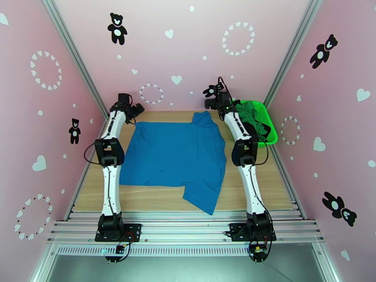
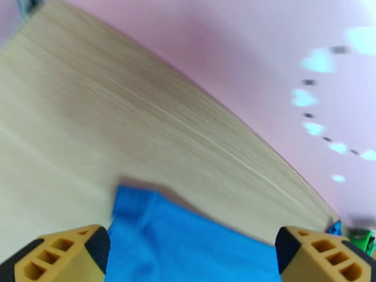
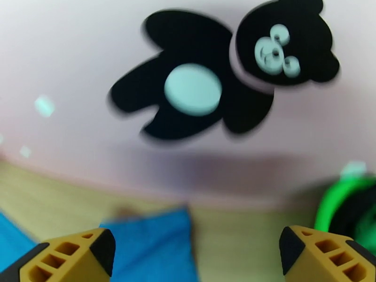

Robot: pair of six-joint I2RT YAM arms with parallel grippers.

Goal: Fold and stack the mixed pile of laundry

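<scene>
Pale wooden bench (image 1: 155, 196), pink walls (image 1: 188, 43); medium-blue cloth T-shirt (image 1: 174, 156) lies flat. Right wrist view faces black bear sticker (image 3: 225, 76). Left end effector (image 2: 188, 254) and right end effector (image 3: 197, 254) released.

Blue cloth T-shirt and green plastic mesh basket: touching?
Apart. The right wrist view shows a strip of bare wooden table between the blue cloth T-shirt and the green plastic mesh basket.

T-shirt (image 1: 174, 156) spread on table (image 1: 263, 184) between left arm (image 1: 109, 151) and right arm (image 1: 244, 153); basket (image 1: 272, 130) far right beside right arm, garments (image 1: 250, 117) inside.
</scene>
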